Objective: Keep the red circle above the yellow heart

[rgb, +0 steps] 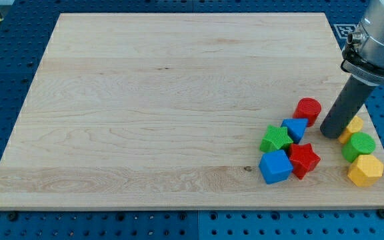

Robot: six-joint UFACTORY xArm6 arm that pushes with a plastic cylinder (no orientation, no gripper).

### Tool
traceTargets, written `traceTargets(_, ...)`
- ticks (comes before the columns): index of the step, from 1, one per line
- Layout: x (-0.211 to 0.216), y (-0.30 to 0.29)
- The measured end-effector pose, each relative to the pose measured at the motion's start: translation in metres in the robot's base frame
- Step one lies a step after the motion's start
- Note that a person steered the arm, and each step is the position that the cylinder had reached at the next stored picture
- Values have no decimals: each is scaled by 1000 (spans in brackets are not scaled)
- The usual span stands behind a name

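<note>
**Camera view: red circle beside the tip, yellow heart partly hidden**

Camera view, left to right: green star [275,139], blue cube [275,167], a small blue block [295,128], red star [304,160] form a touching cluster. The red circle [307,110] stands just above it, near my tip [330,132]. The rod has no jaws, so nothing is grasped or released. A yellow block [355,126], probably the yellow heart, lies half hidden behind the rod. Below it sit the green cylinder [359,146] and yellow hexagon [365,171]. Judged from this layout, the circle sits slightly higher than the heart but to its left; the tip stands between them.
</note>
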State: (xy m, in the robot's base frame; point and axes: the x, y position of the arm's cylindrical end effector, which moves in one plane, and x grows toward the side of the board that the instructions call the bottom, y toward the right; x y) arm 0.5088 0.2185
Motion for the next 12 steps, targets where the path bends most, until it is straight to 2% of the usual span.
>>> traceTargets(4,-1,-51)
traceTargets(7,-5,-51)
traceTargets(9,-21,-56)
traceTargets(11,-41,-91)
traceTargets(12,-45,-83)
